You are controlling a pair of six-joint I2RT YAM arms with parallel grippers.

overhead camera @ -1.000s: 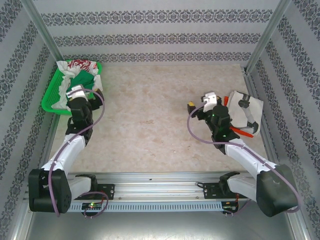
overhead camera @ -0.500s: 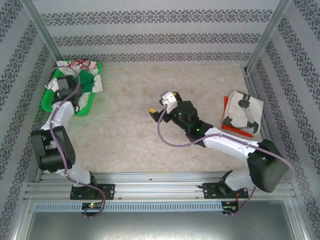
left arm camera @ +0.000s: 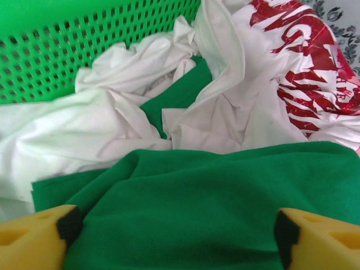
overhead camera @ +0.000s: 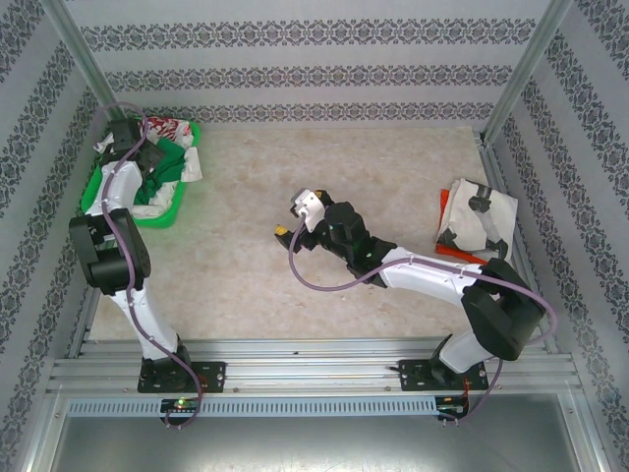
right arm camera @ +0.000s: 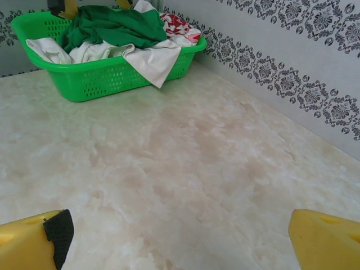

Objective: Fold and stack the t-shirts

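pale marbled surface (right arm camera: 197,157), mostly bare. the mesh basket (right arm camera: 112,79) at its far left holds white t-shirts (left arm camera: 112,129) under the green t-shirt (left arm camera: 214,202). left pincer (left arm camera: 177,228) straddles it, wide: best bite one fold, then lift clear. right pincer (right arm camera: 177,236) wide, empty.

Pale marbled tabletop (overhead camera: 256,285) is lying under even light, damask-banded walls (overhead camera: 295,59) are boxing it in, aluminium posts (overhead camera: 526,69) standing at the corners.

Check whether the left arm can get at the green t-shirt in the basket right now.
Probably yes: the left gripper sits open right over the green t-shirt, which lies on top of the white t-shirts, nothing in between.
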